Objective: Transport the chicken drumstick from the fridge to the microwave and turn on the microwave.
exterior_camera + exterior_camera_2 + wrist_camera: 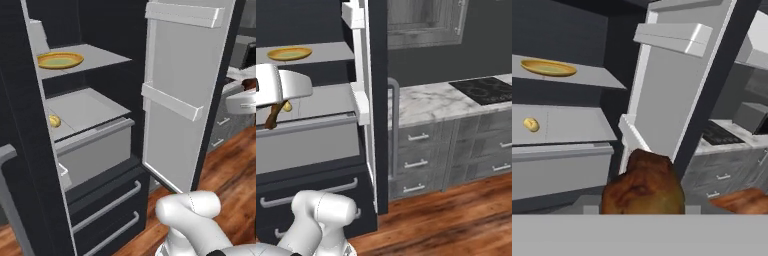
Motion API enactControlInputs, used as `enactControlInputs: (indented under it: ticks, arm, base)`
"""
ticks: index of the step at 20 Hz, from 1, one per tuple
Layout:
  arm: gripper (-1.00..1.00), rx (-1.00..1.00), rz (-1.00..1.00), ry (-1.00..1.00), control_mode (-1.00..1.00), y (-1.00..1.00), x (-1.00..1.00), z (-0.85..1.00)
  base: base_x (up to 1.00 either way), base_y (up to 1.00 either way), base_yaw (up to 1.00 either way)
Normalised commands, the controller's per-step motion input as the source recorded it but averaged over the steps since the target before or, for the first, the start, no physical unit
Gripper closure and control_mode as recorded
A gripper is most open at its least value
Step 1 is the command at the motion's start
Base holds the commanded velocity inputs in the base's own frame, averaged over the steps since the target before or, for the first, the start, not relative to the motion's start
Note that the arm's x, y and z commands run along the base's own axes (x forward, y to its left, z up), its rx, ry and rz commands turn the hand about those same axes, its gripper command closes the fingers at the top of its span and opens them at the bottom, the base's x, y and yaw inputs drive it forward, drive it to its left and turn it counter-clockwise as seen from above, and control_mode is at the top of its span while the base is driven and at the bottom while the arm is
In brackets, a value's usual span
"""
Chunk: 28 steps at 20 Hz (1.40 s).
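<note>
The black fridge [30, 165] stands open, its door [185, 90] swung out to the right. My gripper [276, 107] hangs in front of the shelves, just outside the fridge, shut on the chicken drumstick [272, 119]. The golden-brown drumstick [644, 187] looms large at the bottom of the hand view and hides the fingertips. In the right base view it dangles below the white hand. A yellow plate [60, 60] sits on the upper shelf. On the shelf below lies a small round yellow food item [54, 121]. The microwave is at the right edge of the hand view.
The open fridge door [373, 100] stands between me and a marble counter [426, 102] with a black cooktop [483, 90] and grey drawers [418, 162] beneath. A grey fridge drawer [97, 150] juts out below the shelves. Wood floor [456, 220] lies to the right.
</note>
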Motion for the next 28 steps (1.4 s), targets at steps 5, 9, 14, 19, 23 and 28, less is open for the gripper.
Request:
enactControlInputs:
  ticks: [5,9,14,19,23,28]
  arm:
    - [1.0,0.0,0.0,0.0,1.0,0.0,0.0,0.0]
    - [1.0,0.0,0.0,0.0,1.0,0.0,0.0,0.0]
    - [1.0,0.0,0.0,0.0,1.0,0.0,0.0,0.0]
    - [1.0,0.0,0.0,0.0,1.0,0.0,0.0,0.0]
    - [1.0,0.0,0.0,0.0,1.0,0.0,0.0,0.0]
    - [1.0,0.0,0.0,0.0,1.0,0.0,0.0,0.0]
  base:
    - [-0.5,-0.38,-0.29]
    - [-0.58,-0.4,-0.3]
    - [-0.69,-0.38,-0.31]
    - [-0.7,-0.41,-0.32]
    - [-0.7,-0.42,-0.34]
    - [-0.7,-0.46,-0.33]
